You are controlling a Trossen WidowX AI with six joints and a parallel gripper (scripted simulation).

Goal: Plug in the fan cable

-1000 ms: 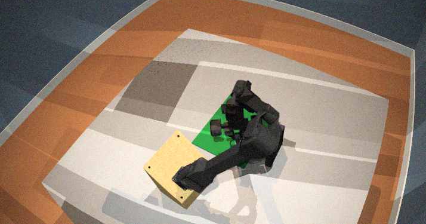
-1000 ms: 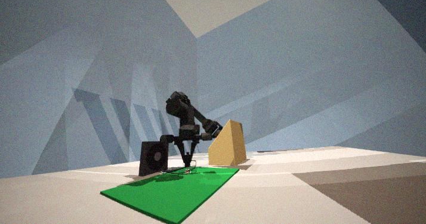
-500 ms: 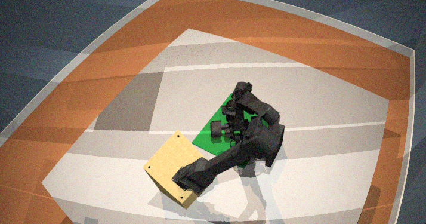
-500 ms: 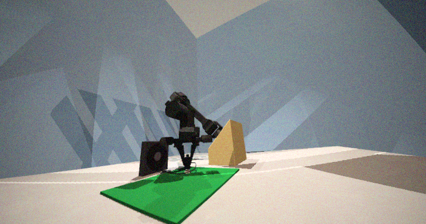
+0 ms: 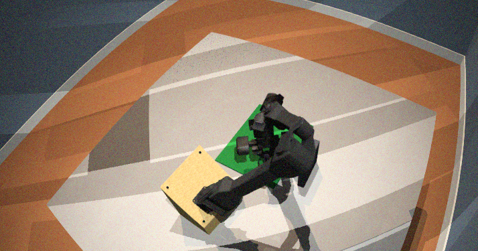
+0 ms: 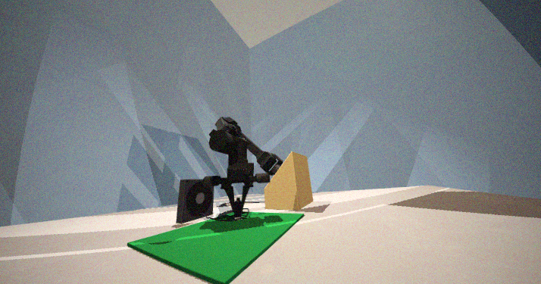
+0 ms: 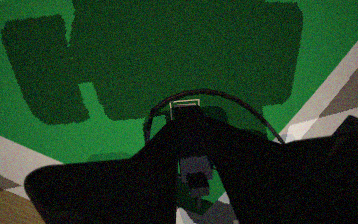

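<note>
Gripper (image 7: 186, 120) is pointed straight down over the board (image 6: 227, 244), jaws clamped on the plug (image 7: 187, 114). Fingers sit partway apart bc the plug body is between them, not bc they're open.

Plug pos: low over the board's far end, right at the header (image 7: 184, 104). In wrist cam only a thin pale outline of the header shows past the plug's top edge, so plug is on or just above it. Can't tell seating depth from any view; fingers block the joint.

Cable (image 7: 205, 95) arcs from the plug around and off to the right, toward the fan (image 6: 195, 199). Fan stands upright just off the board's far-left edge, so the cable has slack and shouldn't tug the plug sideways.

Vertical approach makes sense: the header takes a straight push, and any tilt would bind the pins. Arm is folded tight over the board in top cam and hides the plug there. Tan block (image 5: 194, 183) carries the arm base, well apart from the plug.

My read: insertion stage, alignment looks ok. Still to do: press fully down, let go, lift off w/o dragging the cable.

Risk: opening too early leaves the plug half-seated; lifting at an angle could snag the cable loop.
</note>
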